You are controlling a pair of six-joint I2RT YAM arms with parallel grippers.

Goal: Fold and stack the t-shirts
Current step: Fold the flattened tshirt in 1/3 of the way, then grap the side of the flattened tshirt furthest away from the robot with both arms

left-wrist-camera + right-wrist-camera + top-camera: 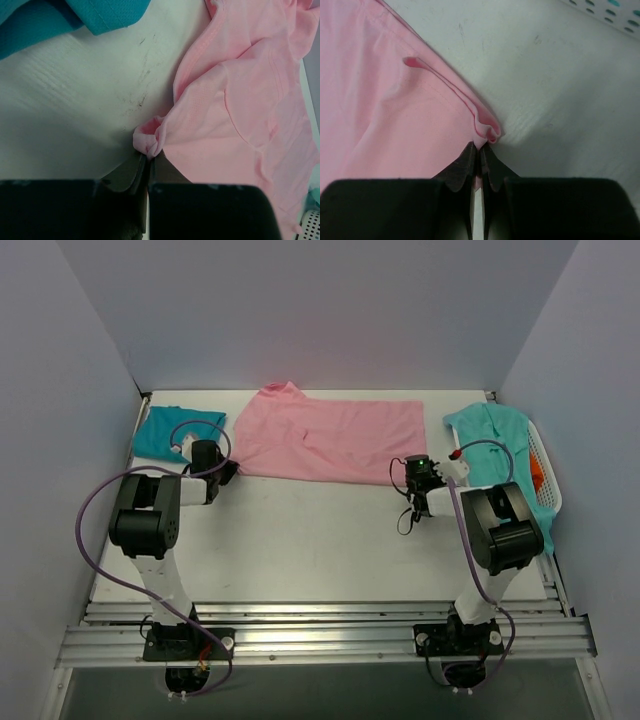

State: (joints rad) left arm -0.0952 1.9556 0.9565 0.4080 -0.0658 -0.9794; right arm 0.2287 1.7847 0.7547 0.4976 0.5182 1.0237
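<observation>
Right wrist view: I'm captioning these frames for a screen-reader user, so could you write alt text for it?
The right gripper is shut on a bunched edge of the pink t-shirt, which fills the left of the frame. Scuffed white table lies to the right, with a perforated white basket in the top right corner.

My left gripper (148, 157) and right gripper (479, 149) are black against the plain light pink t-shirt (330, 435). The table (300, 530) is white with dark scuffs. The teal t-shirt (170, 432) is deeper than the aqua-green t-shirt (490, 435), the basket (548, 475) is white with dotted holes, and my cables (95, 510) are purple.
</observation>
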